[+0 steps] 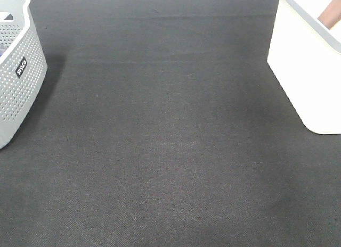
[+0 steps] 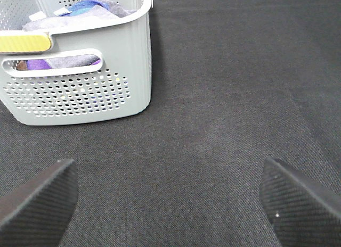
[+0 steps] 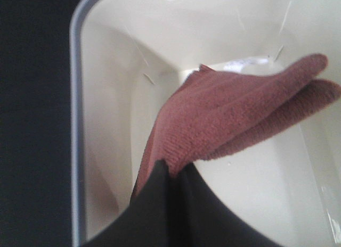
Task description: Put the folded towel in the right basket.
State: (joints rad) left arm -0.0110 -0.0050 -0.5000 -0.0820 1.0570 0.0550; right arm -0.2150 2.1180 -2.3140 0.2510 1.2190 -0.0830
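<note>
Two black fingers (image 2: 38,200) on the left gripper (image 2: 169,202), fine dotted weave on their surface, rounded tips, right gripper (image 3: 170,178) smooth matte black

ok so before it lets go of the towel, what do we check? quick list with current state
1. Grip: right jaws shut on the folded towel, cloth pinched at one corner: ok.
2. Position: the towel hangs inside the rim of the right basket, not over the mat: ok.
3. Landing spot: white floor shows beside the towel, but the part straight under it is hidden: cannot tell.
4. Fold: two layers hang together and the rest is out of sight: cannot tell.
5. Other arm: left jaws open and empty over the mat, near the grey perforated basket: ok.
</note>
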